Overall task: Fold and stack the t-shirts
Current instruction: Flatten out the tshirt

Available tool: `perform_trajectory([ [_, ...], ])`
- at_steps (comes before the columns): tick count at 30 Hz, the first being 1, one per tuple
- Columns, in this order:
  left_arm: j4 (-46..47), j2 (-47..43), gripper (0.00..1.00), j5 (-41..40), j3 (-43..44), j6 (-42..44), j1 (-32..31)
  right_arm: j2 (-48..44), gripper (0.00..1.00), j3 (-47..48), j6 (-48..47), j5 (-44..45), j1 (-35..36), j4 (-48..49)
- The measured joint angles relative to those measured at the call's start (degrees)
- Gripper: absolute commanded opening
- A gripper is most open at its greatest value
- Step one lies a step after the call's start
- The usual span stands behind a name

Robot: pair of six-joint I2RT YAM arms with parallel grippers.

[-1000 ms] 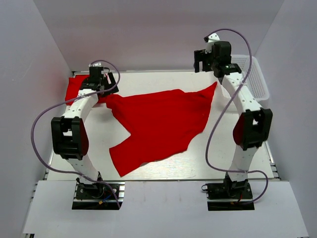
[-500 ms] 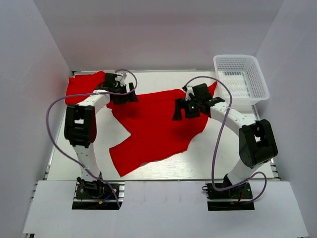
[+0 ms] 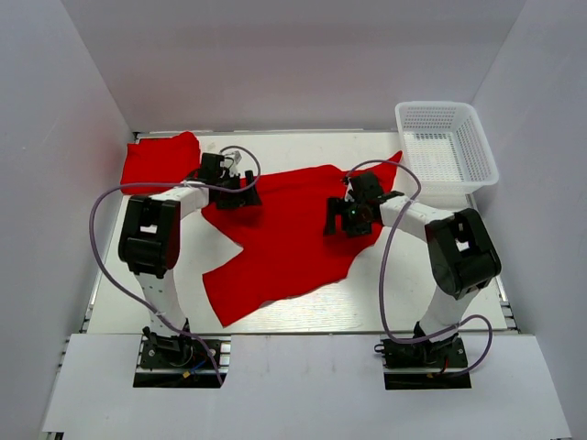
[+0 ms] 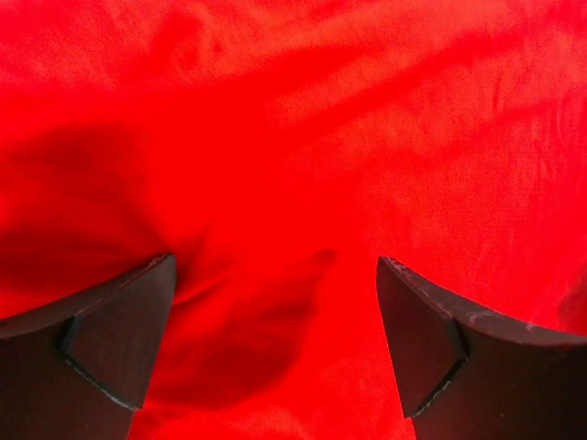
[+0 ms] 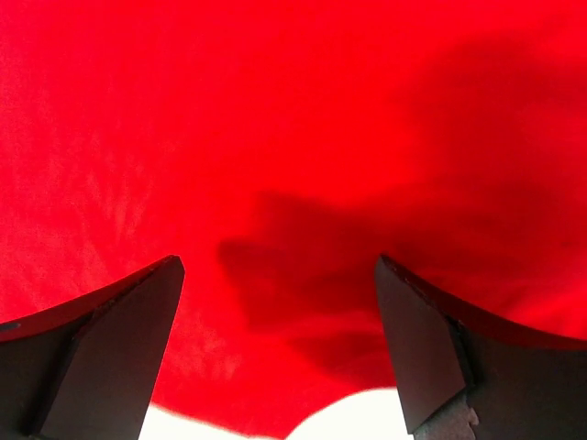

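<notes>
The left hand (image 3: 242, 190) and the right hand (image 3: 338, 220) are hanging low over the spread red t-shirt (image 3: 293, 240), fingers wide apart. The left one is near the shirt's far left edge and the right one over its right side. Bare counter (image 3: 417, 289) is showing to the shirt's right and along its near edge. A white mesh basket (image 3: 447, 147) is filling the far right corner, and a folded red t-shirt (image 3: 158, 161) is lying in the far left corner.

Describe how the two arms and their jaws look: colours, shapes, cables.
The left arm and right arm match: white links joined by bulky black joint housings, each on a black base plate. A lilac cable loops loosely from base to wrist on each. The jaws are dark, matte, wedge-shaped fingers with faint scuffs and no visible markings.
</notes>
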Motion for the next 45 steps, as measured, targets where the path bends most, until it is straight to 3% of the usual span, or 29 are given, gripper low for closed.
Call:
perform_trajectory([
  [6,3.67,-6.51,1.00,0.74,-9.68,-3.21,-3.02,2.45,0.90,2.58,3.21,4.85,-2.49,1.18],
  [14,4.92,-16.52,1.00,4.83,-21.99,-10.86,-14.05,10.75,0.90,13.99,3.78,9.88,-10.97,-0.59],
  [21,-2.03,-15.58,1.00,8.83,-16.87,-11.50,-21.94,21.44,0.90,31.39,-1.84,12.94,-15.50,-7.19],
  [25,-6.71,-16.26,1.00,5.88,-11.19,-10.25,-22.49,20.76,0.90,33.59,-7.04,11.74,-15.74,-9.57],
  [33,-21.00,-31.93,1.00,-18.56,-10.51,-15.02,-19.30,1.07,0.90,18.40,-12.37,10.08,-10.34,-10.10],
  [36,-25.38,-41.13,1.00,-26.58,-15.72,-20.35,-16.87,-8.68,0.90,11.02,-12.90,10.82,-5.57,-9.51],
  [39,-28.68,-49.11,0.97,-31.23,-23.74,-24.74,-14.10,-16.13,0.90,3.69,-11.96,11.56,-0.02,-10.78],
  [41,-30.34,-53.07,0.89,-32.83,-29.18,-26.88,-12.44,-19.26,0.90,-0.81,-11.21,11.43,3.96,-11.61],
  [45,-28.09,-54.62,0.80,-31.87,-36.15,-28.37,-10.71,-22.99,0.90,-8.31,-7.98,11.04,11.41,-15.13],
])
